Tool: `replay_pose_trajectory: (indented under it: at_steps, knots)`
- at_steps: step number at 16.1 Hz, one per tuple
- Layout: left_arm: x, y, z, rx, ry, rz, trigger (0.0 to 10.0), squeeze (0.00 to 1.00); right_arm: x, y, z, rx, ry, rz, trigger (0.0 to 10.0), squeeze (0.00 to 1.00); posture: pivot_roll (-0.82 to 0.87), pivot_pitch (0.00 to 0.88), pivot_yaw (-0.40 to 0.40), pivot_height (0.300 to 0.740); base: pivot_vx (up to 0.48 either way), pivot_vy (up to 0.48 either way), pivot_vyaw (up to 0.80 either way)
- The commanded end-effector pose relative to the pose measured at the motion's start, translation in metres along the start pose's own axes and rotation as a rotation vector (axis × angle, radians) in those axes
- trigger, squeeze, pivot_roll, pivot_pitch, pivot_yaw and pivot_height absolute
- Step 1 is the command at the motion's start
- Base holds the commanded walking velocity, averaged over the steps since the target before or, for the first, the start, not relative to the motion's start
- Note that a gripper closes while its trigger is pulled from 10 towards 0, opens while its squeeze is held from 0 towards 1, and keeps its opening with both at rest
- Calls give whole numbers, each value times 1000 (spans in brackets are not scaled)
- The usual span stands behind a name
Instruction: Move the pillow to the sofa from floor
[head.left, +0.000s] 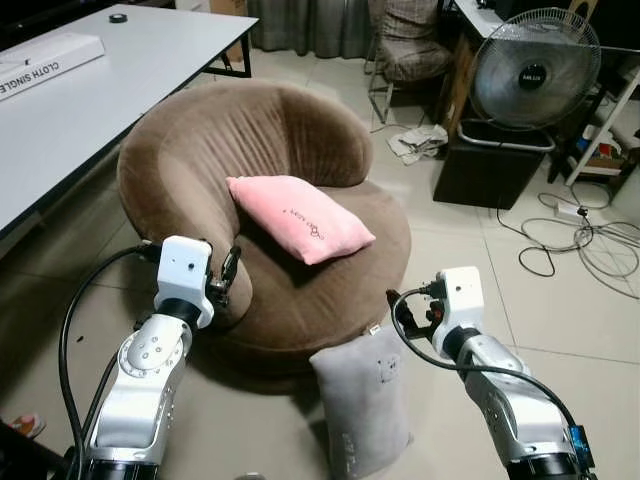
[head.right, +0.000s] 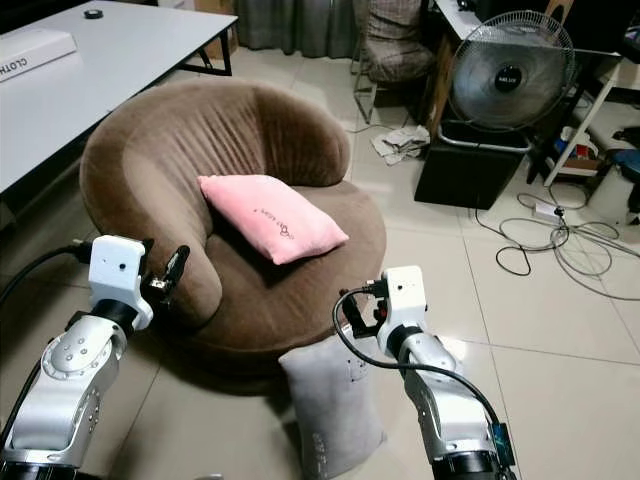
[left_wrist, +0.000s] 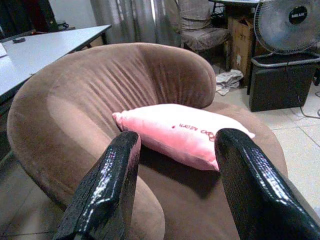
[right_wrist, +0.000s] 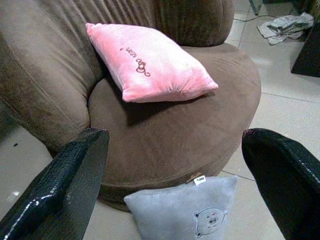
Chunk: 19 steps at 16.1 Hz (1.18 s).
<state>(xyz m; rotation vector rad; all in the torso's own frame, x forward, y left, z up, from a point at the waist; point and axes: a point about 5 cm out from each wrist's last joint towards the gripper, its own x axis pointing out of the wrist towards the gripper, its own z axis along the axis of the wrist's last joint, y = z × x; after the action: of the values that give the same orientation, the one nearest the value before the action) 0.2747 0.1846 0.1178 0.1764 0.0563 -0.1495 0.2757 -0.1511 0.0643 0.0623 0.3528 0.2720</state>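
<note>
A grey pillow with a small bear print leans on the tiled floor against the front of the round brown sofa. A pink pillow lies on the sofa seat. My right gripper is open, held above and just behind the grey pillow, pointing at the sofa's front edge. My left gripper is open over the sofa's left armrest, facing the pink pillow. Nothing is between either pair of fingers.
A white table stands at the left with a long box on it. A standing fan, a black box, a chair, crumpled cloth and loose cables lie on the floor at the right.
</note>
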Motion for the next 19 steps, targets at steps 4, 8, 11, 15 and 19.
replay_pose_trajectory:
  at_steps: [4,8,11,15,19]
  knots:
    - [4,0,4,-9,-16,-9,10000,0,4,1,7,-57,-15,18,10000,0,114,0,-20,740,329,0,0]
    - [5,1,4,-8,-18,-6,10000,0,5,-1,6,-43,-13,9,10000,0,112,0,-21,740,331,0,0]
    - [6,2,4,-5,-13,4,10000,0,5,-3,5,-36,-5,5,10000,0,109,0,-21,740,90,0,0]
    - [7,3,3,-7,-9,20,10000,0,6,-4,5,-46,-2,10,10000,0,112,0,-25,740,0,0,0]
    - [8,6,6,-11,-24,20,10000,0,9,-4,7,-86,-7,10,10000,0,113,0,-24,740,0,0,0]
